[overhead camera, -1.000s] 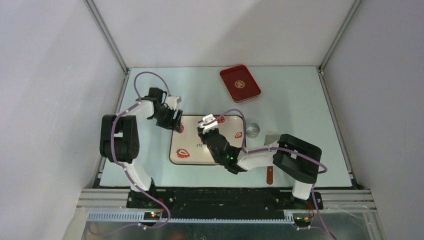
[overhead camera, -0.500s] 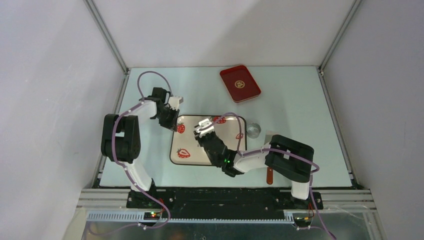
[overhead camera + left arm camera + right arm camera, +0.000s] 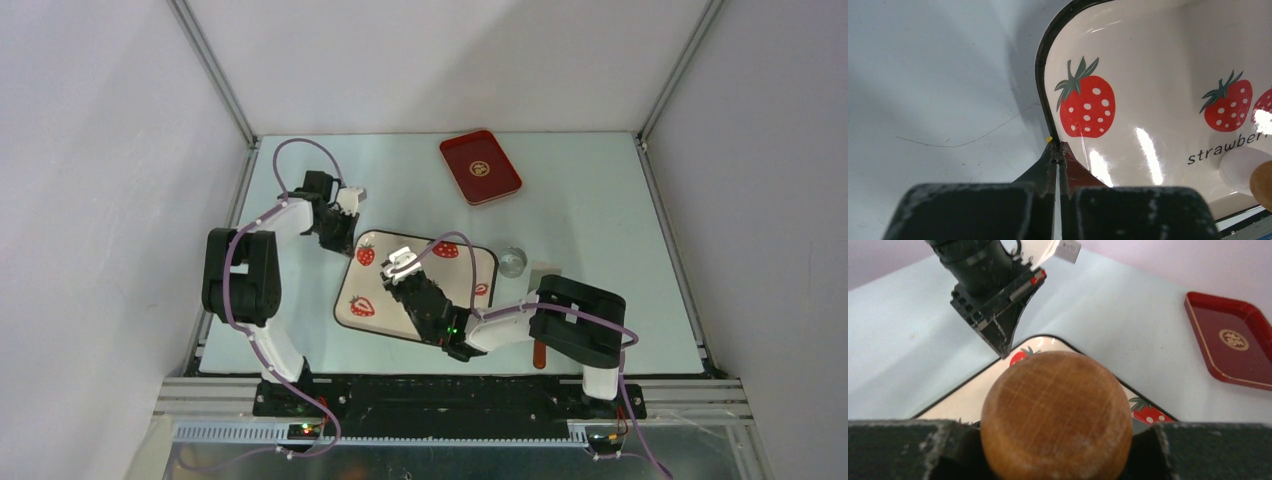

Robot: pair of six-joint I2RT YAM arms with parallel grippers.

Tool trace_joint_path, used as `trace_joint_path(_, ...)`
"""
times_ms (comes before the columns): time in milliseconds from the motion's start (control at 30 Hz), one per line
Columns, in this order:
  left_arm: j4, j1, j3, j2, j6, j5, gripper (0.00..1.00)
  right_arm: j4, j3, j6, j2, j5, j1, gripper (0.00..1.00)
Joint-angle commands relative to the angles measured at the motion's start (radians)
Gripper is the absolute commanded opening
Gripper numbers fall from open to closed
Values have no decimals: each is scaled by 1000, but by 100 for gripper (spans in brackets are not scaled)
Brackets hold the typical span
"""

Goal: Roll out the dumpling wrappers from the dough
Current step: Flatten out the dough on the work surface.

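The white strawberry tray (image 3: pixel 372 285) lies tilted on the table. My left gripper (image 3: pixel 340 228) (image 3: pixel 1058 146) is shut, its tips pinched on the black rim (image 3: pixel 1040 75) at the tray's far left corner. A small white lump of dough (image 3: pixel 1240 167) rests on the tray by the printed word. Over the tray's middle my right gripper (image 3: pixel 400 265) (image 3: pixel 1055 440) is shut on a wooden rolling pin (image 3: pixel 1055 415), whose round end fills the right wrist view and shows beside the dough (image 3: pixel 1263 185). From above, the right arm hides the dough. No dumpling wrappers are in view.
A red tray (image 3: pixel 480 166) sits at the back right. A small silvery cup (image 3: pixel 512 262) stands just right of the strawberry tray. A grey-bladed tool with a brown handle (image 3: pixel 540 352) lies under the right arm.
My left gripper has closed onto the tray's corner rim. The right gripper with the pin has moved left over the tray, and the tray has turned, its right end swinging nearer.
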Motion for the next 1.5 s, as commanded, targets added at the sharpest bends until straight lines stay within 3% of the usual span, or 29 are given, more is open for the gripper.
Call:
trace_joint_path(0, 2, -8, 3, 7, 20, -12, 0, -97, 11, 92, -27, -25, -6, 0)
trace_joint_path(500, 1, -9, 4, 7, 6, -21, 0, 37, 74, -129, -51, -14, 5, 0)
trace_joint_path(833, 1, -13, 2, 5, 13, -30, 0, 60, 62, -188, -32, -11, 103, 0)
trace_joint_path(1067, 1, -15, 1, 6, 14, -28, 0, -71, 61, -72, -28, -40, 81, 0)
trace_joint_path(1300, -1, -14, 2, 5, 15, -28, 0, -294, 62, 98, -18, -177, -18, 0)
trace_joint_path(1467, 0, -14, 1, 6, 15, -28, 0, -313, 68, 107, 18, -198, -40, 0)
